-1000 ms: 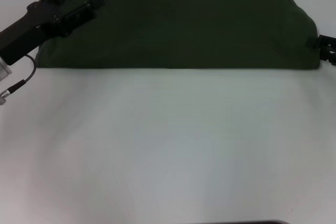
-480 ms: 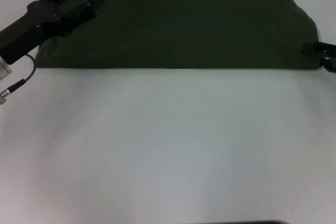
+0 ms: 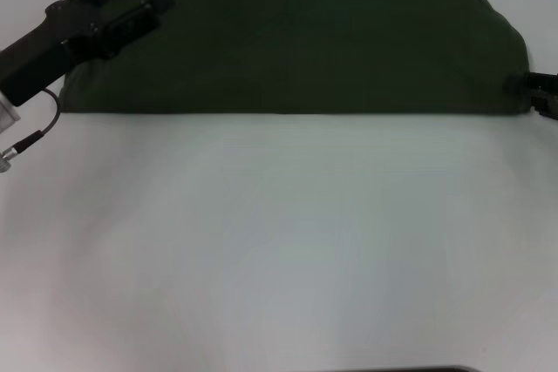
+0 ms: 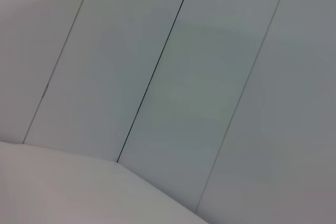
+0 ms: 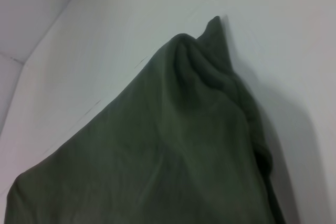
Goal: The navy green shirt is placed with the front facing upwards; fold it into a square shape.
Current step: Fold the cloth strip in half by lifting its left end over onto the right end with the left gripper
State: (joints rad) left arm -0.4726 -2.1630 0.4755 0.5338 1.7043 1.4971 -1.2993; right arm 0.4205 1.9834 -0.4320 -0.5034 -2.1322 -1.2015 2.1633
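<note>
While the navy green shirt (image 3: 296, 37) lies folded far across the table (image 3: 279, 241), my left gripper (image 3: 131, 8) rests over its left end, right gripper (image 3: 534, 89) at its right edge; the left is open, can't tell the right's grip state.

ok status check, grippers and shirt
Left gripper over shirt's far-left corner. Right gripper at its right edge. Navy green shirt folded into a band. Nothing in the way.

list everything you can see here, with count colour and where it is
navy green shirt: one, dark olive green, lying flat as a wide folded band across the far side of the table, plain side up, no lettering showing
table: one, white, bare across the near part in front of the shirt
wall panels: several, pale grey with dark seams, seen only in the wrist views
left pincer: one, black, over the shirt's far left corner
right pincer: one, black, at the shirt's right edge, mostly out of frame
</note>
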